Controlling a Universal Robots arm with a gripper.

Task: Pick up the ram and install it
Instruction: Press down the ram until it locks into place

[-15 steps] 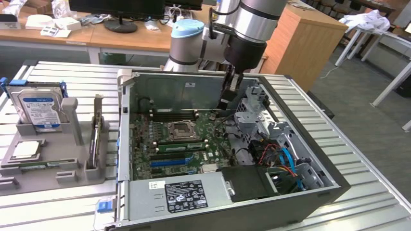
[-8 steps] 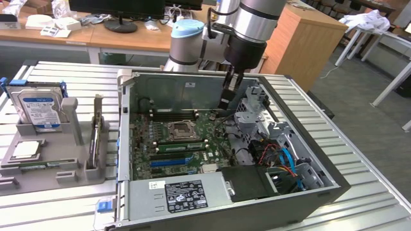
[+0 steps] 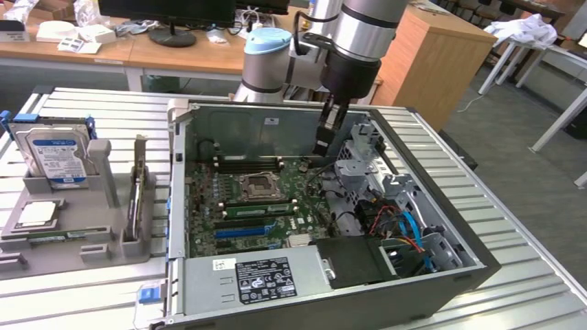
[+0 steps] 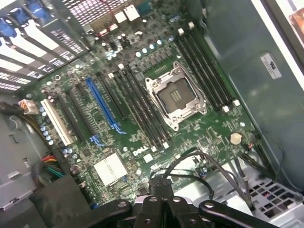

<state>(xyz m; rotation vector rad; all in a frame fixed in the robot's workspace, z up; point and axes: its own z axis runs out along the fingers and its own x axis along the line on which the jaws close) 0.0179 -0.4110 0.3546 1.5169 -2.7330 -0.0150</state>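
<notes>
In the grey tray (image 3: 92,256) the ram (image 3: 48,238) seems to be the narrow green strip lying flat below the square chip (image 3: 37,214). That is a judgement, since it is small. From the pincer (image 3: 323,146) it lies well off toward the exterior view's left and nearer that camera, outside the computer case (image 3: 180,179). Its long axis runs across that view, left to right. The hard drive (image 3: 55,152) stands behind it. A tall thin part (image 3: 137,199) stands on edge between it and the case wall, and both wall and part lie between the ram and the 1 arm. The pincer hangs inside the case beyond the CPU socket (image 3: 258,184), over the motherboard (image 4: 216,137) near loose cables (image 4: 223,166). In the wrist view its tips look drawn together (image 4: 162,183) with nothing green between them. One of the memory slots (image 4: 142,111) beside the socket looks filled already.
</notes>
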